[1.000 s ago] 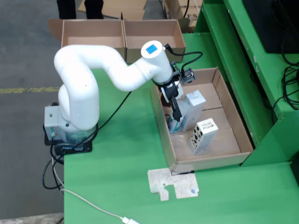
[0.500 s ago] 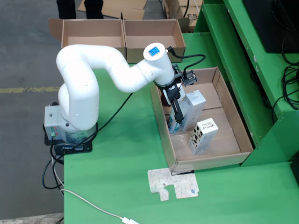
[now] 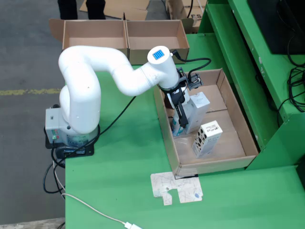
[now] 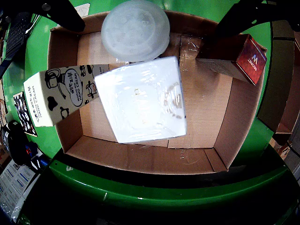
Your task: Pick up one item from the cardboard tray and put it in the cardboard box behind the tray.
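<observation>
Hanging low inside cardboard tray, tool beside white carton

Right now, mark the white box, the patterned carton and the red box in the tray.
white box [image 4: 143, 101], gripper view, centre of its top face
patterned carton [image 4: 58, 96], gripper view, printed side
red box [image 4: 251, 56], gripper view, red end face

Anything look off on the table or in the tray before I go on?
One thing: a flat scrap of cardboard with notched edges lies loose on the green table, just outside the tray, near its front corner. The boxes in the tray look intact.
</observation>
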Robot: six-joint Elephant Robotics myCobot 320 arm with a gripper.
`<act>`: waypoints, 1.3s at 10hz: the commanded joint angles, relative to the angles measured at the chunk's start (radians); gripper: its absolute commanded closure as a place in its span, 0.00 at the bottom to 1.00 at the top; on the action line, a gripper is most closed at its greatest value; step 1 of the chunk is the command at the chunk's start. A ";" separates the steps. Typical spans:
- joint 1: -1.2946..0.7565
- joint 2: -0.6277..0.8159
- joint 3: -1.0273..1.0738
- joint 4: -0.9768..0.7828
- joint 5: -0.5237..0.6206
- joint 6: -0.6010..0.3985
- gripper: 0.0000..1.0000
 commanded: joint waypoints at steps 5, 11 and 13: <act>-0.041 0.001 0.038 0.022 0.020 -0.025 0.00; -0.051 -0.058 0.079 0.037 0.032 -0.036 0.00; -0.052 -0.066 0.088 0.034 0.033 -0.039 0.00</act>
